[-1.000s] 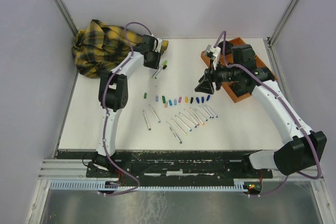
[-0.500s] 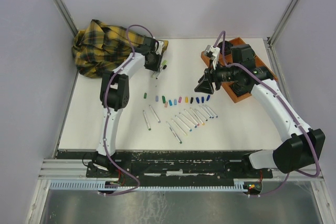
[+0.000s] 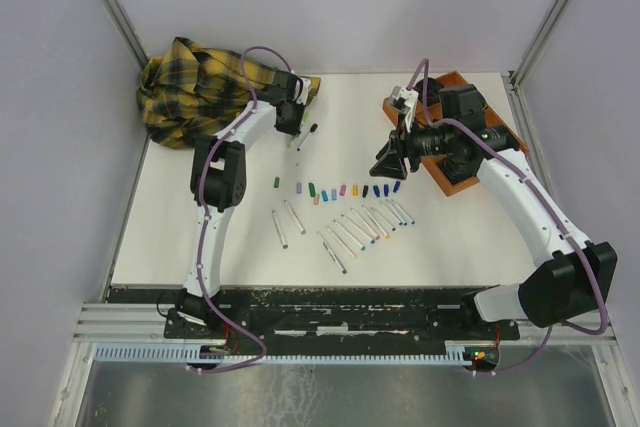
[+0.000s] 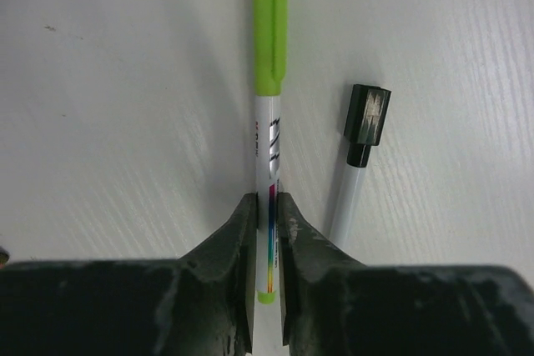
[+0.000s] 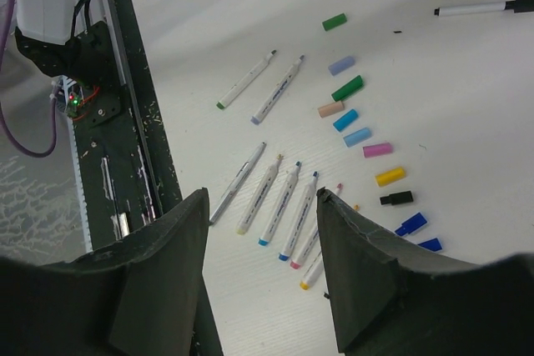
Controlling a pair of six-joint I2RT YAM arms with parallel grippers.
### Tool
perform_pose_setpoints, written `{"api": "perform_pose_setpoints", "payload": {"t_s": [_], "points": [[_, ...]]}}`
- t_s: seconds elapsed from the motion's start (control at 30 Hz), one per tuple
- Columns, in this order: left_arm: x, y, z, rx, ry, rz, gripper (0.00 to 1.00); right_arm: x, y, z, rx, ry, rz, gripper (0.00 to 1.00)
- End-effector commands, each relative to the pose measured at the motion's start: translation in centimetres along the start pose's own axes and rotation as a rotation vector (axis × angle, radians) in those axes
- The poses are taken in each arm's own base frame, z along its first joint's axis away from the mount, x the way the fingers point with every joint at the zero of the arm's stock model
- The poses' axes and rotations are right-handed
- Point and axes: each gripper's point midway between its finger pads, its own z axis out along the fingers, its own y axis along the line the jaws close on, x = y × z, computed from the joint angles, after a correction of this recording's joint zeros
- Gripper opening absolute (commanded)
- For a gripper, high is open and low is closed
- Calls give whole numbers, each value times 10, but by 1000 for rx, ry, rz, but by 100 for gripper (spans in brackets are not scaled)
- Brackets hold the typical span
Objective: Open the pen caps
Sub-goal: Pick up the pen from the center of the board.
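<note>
A white pen with a lime-green cap [image 4: 269, 39] lies on the table at the back left. My left gripper [image 4: 267, 206] is shut on its barrel [image 4: 269, 147], the cap sticking out beyond the fingertips. Just to its right lies a second pen with a black cap [image 4: 366, 112]. From above, the left gripper [image 3: 292, 118] sits beside the plaid cloth. A curved row of loose pen caps [image 3: 340, 190] in several colours lies mid-table, also seen from the right wrist [image 5: 357, 136]. My right gripper [image 3: 389, 161] hangs open above them, holding nothing [image 5: 260, 198].
Several uncapped white pens [image 3: 345, 227] lie fanned out in front of the cap row. A yellow plaid cloth [image 3: 190, 87] is heaped at the back left. An orange tray [image 3: 452, 185] stands at the back right under the right arm. The black base rail [image 5: 133, 122] runs along the near edge.
The left gripper has settled over the green-capped pen and closed its jaws on the barrel. The right arm has not moved.
</note>
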Motion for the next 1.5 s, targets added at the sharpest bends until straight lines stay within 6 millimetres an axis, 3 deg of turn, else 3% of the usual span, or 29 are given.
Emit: {"api": "perform_pose_setpoints", "payload": {"t_s": [0.0, 0.1, 0.2, 0.4, 0.53, 0.7, 0.8, 0.83, 1.03, 1.2, 1.37, 1.47], "points": [[17, 11, 0, -44, 41, 46, 14, -7, 5, 0, -47, -27, -15, 62], [10, 13, -9, -60, 5, 37, 3, -7, 6, 0, -53, -30, -13, 62], [-5, 15, -27, -84, -60, 28, 3, -6, 6, 2, -64, -34, 0, 61], [-47, 13, -85, -99, -260, -17, 3, -5, 9, 9, -119, -59, 59, 60], [-61, 1, -127, -45, -384, -58, 3, -10, 10, 13, -136, -107, 95, 60], [-60, -33, -183, 121, -548, -138, 3, -21, 16, 17, -191, -229, 194, 62], [-51, -66, -223, 300, -675, -197, 3, -36, 15, 15, -171, -347, 238, 64], [-51, -77, -248, 361, -746, -212, 3, -39, 15, 14, -165, -376, 247, 65], [3, -146, -314, 642, -955, -305, 3, -62, 23, 1, -193, -566, 285, 77], [43, -167, -348, 739, -1075, -443, 3, -66, 34, -4, -245, -621, 324, 86], [62, -178, -377, 769, -1175, -510, 3, -67, 61, 4, -325, -593, 260, 86], [70, -185, -390, 793, -1219, -537, 3, -62, 65, 13, -331, -565, 270, 87]]}}
